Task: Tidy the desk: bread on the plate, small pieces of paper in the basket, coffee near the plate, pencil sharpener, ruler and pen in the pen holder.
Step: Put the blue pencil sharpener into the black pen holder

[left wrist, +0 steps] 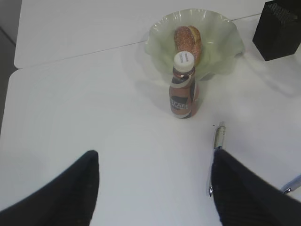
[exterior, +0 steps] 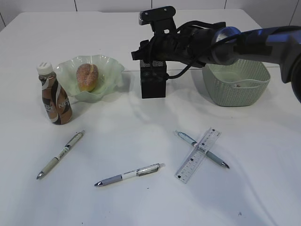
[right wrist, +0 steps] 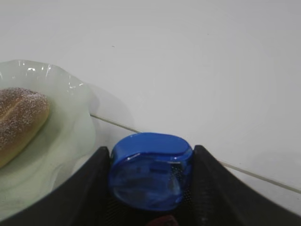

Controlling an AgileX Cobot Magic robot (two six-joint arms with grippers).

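My right gripper (right wrist: 150,157) is shut on the blue pencil sharpener (right wrist: 150,172), just above the mouth of the black mesh pen holder (exterior: 153,87). My left gripper (left wrist: 155,157) hangs open and empty over bare table, in front of the coffee bottle (left wrist: 184,89). One pen (left wrist: 216,155) lies by its right finger. The bread (exterior: 87,76) rests on the green wavy plate (exterior: 110,66), with the coffee (exterior: 54,96) beside it. Two more pens (exterior: 129,175) (exterior: 202,149) lie at the front, and the clear ruler (exterior: 198,154) crosses the right one. The small pieces of paper are out of view.
The green woven basket (exterior: 235,84) stands at the back right, under my right arm (exterior: 244,42). A table seam runs behind the plate and the pen holder. Open white tabletop lies between the scattered pens.
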